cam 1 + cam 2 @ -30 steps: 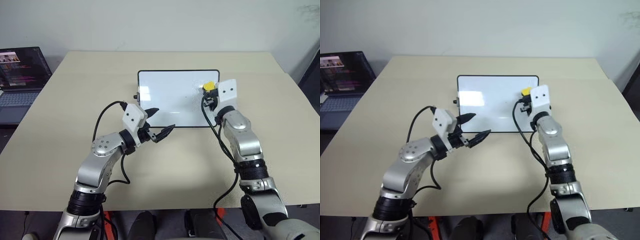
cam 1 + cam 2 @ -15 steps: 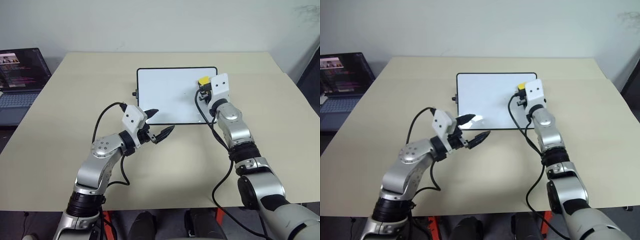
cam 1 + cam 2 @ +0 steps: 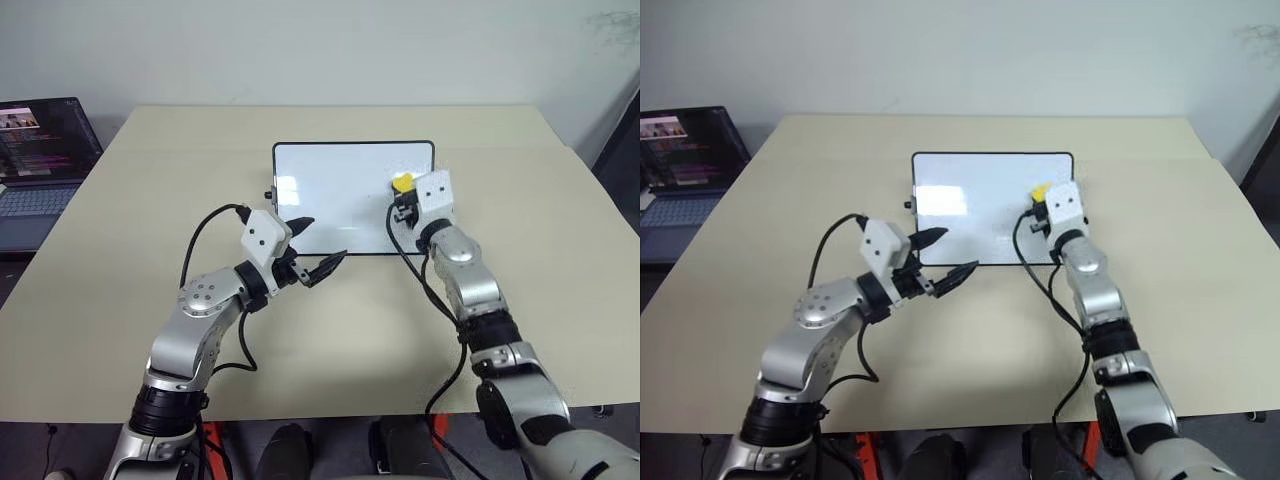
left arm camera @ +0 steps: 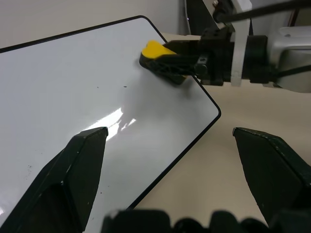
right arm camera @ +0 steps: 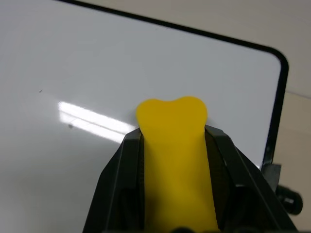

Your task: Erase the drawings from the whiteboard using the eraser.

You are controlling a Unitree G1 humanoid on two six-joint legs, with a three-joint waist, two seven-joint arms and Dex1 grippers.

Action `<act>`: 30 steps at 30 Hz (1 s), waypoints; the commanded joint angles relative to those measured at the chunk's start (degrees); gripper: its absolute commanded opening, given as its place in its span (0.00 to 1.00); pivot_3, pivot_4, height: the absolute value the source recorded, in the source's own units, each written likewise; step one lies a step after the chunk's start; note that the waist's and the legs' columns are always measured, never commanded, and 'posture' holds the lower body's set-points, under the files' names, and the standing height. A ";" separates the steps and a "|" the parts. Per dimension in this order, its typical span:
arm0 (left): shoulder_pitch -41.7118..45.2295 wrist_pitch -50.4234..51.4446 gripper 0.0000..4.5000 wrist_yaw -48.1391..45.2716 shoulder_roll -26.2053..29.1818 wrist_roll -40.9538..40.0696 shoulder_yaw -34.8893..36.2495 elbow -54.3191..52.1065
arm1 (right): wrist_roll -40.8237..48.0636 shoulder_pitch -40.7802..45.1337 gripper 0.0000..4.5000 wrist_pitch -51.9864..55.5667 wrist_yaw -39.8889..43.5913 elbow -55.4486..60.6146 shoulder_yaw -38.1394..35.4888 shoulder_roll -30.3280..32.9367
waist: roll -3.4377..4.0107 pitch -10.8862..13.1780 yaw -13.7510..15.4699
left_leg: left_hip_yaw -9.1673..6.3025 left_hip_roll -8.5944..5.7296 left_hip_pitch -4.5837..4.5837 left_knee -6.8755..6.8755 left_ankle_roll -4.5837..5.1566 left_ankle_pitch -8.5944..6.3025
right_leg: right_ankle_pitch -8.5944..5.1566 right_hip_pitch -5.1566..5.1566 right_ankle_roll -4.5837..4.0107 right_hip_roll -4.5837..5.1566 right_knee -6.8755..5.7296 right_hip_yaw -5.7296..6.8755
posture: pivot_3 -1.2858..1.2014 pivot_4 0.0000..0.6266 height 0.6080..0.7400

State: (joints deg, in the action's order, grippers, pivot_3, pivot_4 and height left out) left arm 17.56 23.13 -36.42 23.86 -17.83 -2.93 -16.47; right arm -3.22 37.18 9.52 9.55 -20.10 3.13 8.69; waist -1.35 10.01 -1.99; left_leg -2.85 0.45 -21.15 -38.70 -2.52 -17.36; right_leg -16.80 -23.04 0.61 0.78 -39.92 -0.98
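Note:
The whiteboard (image 3: pixel 340 190) lies flat in the middle of the table, glossy white with a thin black frame. My right gripper (image 3: pixel 405 196) is shut on the yellow eraser (image 3: pixel 402 182), which sits over the board's right part, close to its right edge. In the right wrist view the eraser (image 5: pixel 172 145) is pinched between both black fingers over the white surface. My left gripper (image 3: pixel 322 242) hangs open at the board's near left edge, holding nothing. The drawings are out of view; a few tiny dark specks (image 4: pixel 125 87) dot the board.
An open laptop (image 3: pixel 40 150) stands off the table's far left corner. The beige table (image 3: pixel 150 200) stretches wide around the board. Black cables loop from both wrists over the table's near part.
My right gripper with the eraser has come down and slightly left over the board's right part. The left gripper has stayed where it was, still open.

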 commanded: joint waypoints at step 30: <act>0.76 -0.79 1.00 0.24 -0.03 -0.38 0.58 -1.75 | 1.76 -5.18 0.29 16.05 -1.73 26.49 -2.73 0.04 | 0.02 0.04 0.17 | -0.07 0.01 -0.41 0.70 -0.05 0.03 | 0.09 -0.29 0.15 -0.02 0.91 0.08 | 0.52 0.24 1.00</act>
State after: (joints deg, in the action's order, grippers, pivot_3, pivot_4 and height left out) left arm 17.60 23.14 -36.30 23.90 -17.83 -2.73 -16.37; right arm -1.07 30.05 28.03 9.14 6.67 1.19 9.22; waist -1.33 10.06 -1.82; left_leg -2.92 0.47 -21.58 -38.02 -2.57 -17.33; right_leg -16.70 -23.35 0.75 0.77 -39.01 -0.88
